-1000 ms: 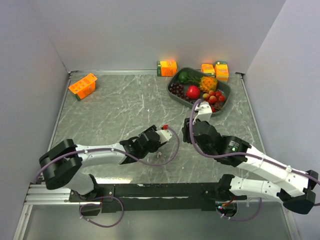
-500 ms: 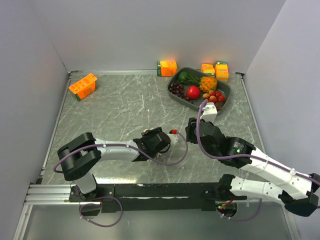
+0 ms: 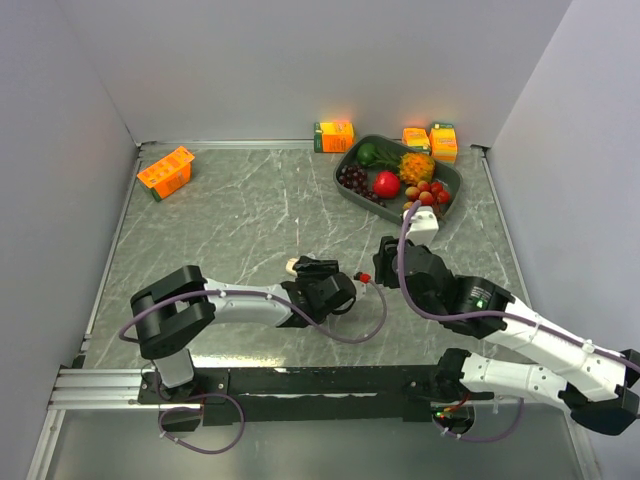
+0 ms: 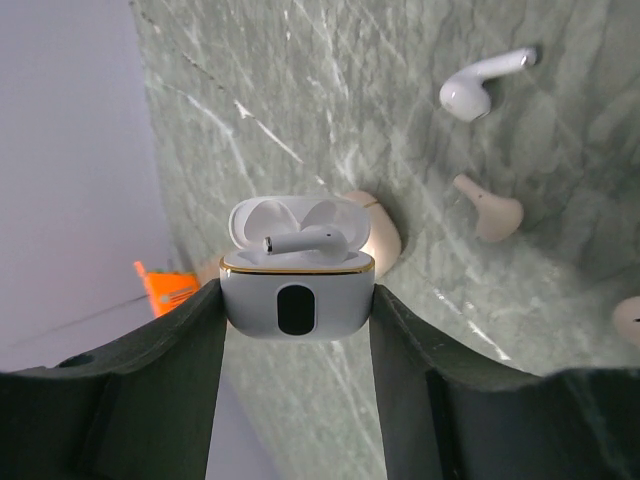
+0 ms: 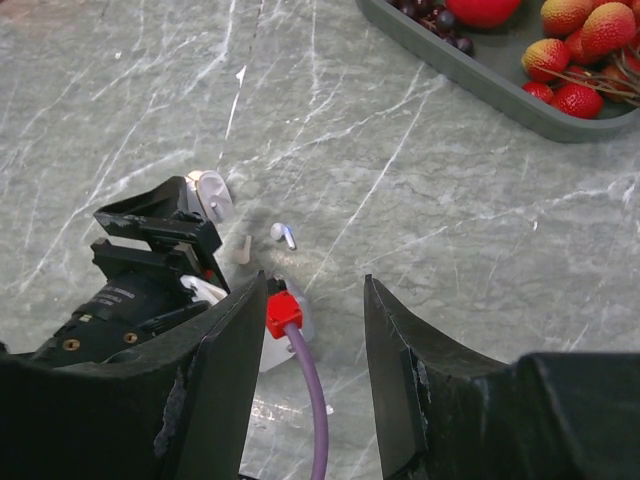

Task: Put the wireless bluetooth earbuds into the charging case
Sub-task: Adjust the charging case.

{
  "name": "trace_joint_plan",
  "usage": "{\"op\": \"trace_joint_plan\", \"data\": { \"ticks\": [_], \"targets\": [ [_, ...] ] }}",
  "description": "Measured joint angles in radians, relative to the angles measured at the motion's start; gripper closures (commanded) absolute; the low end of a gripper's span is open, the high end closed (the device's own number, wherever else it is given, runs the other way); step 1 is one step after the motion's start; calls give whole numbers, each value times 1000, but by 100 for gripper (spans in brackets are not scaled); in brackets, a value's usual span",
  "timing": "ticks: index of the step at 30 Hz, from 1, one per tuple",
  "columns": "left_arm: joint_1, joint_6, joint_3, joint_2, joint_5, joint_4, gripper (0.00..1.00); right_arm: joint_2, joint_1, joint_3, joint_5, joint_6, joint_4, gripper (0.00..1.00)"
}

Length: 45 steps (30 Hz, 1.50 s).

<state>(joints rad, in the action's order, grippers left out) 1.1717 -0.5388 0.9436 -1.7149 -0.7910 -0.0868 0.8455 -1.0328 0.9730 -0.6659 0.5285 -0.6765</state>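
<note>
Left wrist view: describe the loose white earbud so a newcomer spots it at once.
Find the open white case gripped in the left claw at the frame's centre. Go up and right across the marble table to the top right corner, where the earbud lies. It is glossy white, unlike the beige bud just below it.

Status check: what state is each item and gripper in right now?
white charging case: lid open, held, one white earbud lying across its top
left gripper: shut on the white charging case
right gripper: open, empty
loose white earbud: lying on the table
beige earbud: lying on the table
</note>
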Motion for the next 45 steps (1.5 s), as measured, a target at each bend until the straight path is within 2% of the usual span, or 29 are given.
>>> {"op": "trace_joint_plan", "data": {
  "ticks": [10, 27, 40, 43, 45],
  "targets": [
    [18, -133, 21, -20, -97, -27, 99, -35, 4, 0, -2, 3, 0, 49],
    [69, -340, 32, -29, -161, -22, 99, -57, 5, -37, -2, 22, 1, 49],
    [27, -237, 66, 2, -101, -9, 99, -58, 6, -39, -1, 32, 3, 49],
    [35, -232, 57, 10, -138, 24, 99, -55, 6, -39, -1, 31, 3, 49],
    [32, -207, 58, 33, -95, -8, 99, -55, 6, -39, 0, 32, 3, 49]
  ]
}}
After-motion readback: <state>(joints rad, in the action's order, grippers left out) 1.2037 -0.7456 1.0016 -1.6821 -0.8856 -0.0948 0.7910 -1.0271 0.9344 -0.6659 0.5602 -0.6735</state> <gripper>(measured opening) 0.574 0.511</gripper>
